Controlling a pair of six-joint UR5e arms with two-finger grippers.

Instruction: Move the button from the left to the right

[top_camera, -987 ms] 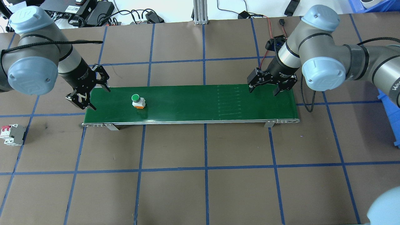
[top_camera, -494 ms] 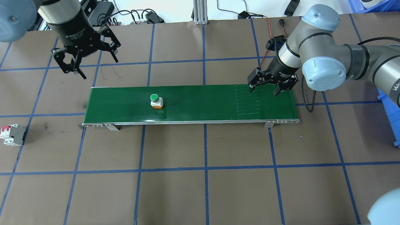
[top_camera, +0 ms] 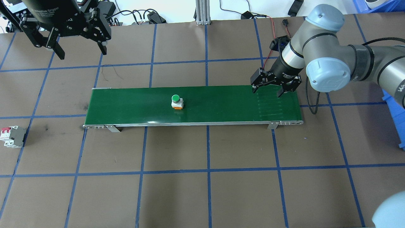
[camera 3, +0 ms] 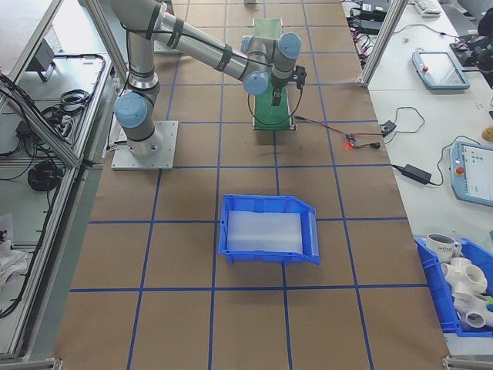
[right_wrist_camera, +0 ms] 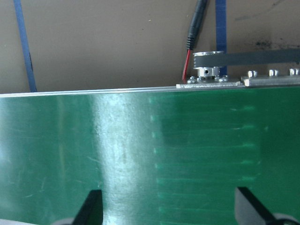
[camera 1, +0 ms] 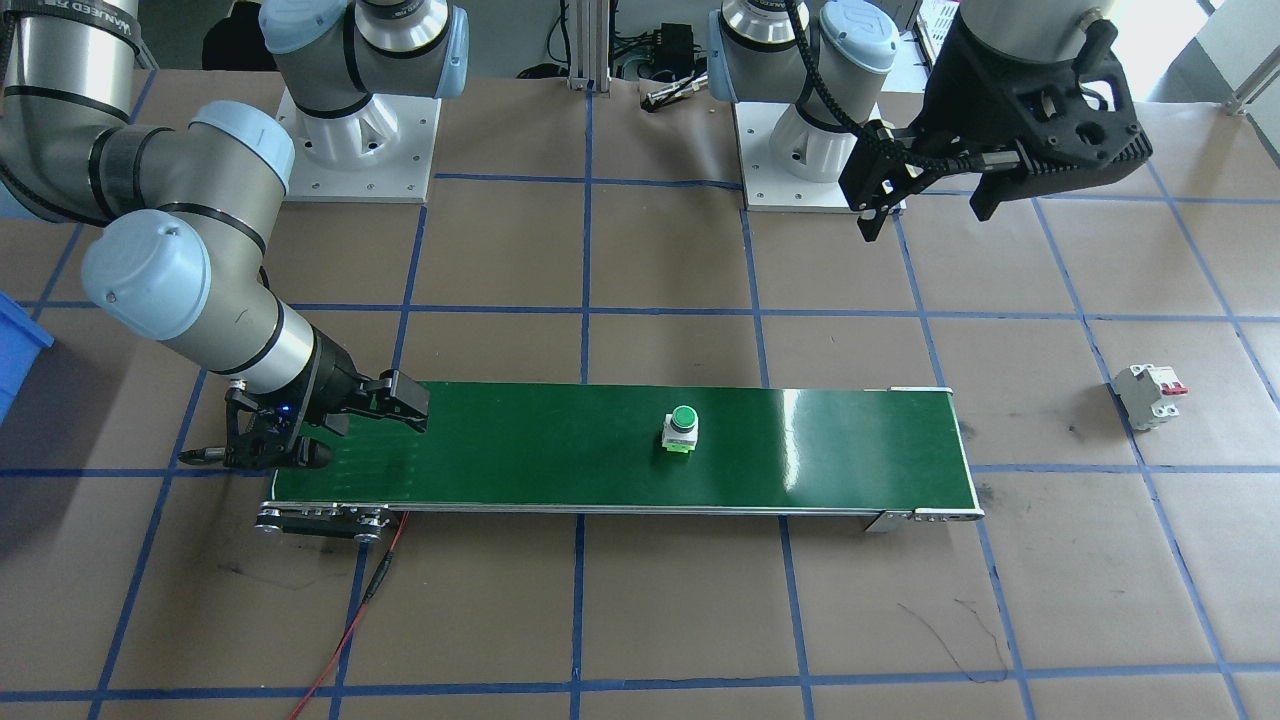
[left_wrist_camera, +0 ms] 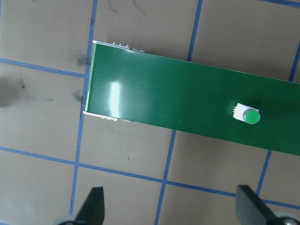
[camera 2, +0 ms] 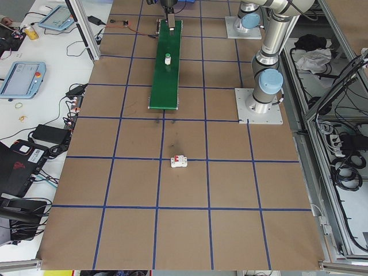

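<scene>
Sitting mid-belt (top_camera: 221,107), button (top_camera: 176,101) well apart from both open grippers.

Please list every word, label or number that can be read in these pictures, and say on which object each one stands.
"Adaptive Gripper": white print on the body of the black left gripper, overhead view.
"ANEED": on the grey right arm, front-facing view; its start is cut off.
"WA": same arm, at the overhead view's edge; cut off.
Print on the black right gripper: too small to read.

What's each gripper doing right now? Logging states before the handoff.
Left gripper: open, holding nothing.
Right gripper: open, holding nothing, low over the conveyor belt.
</scene>
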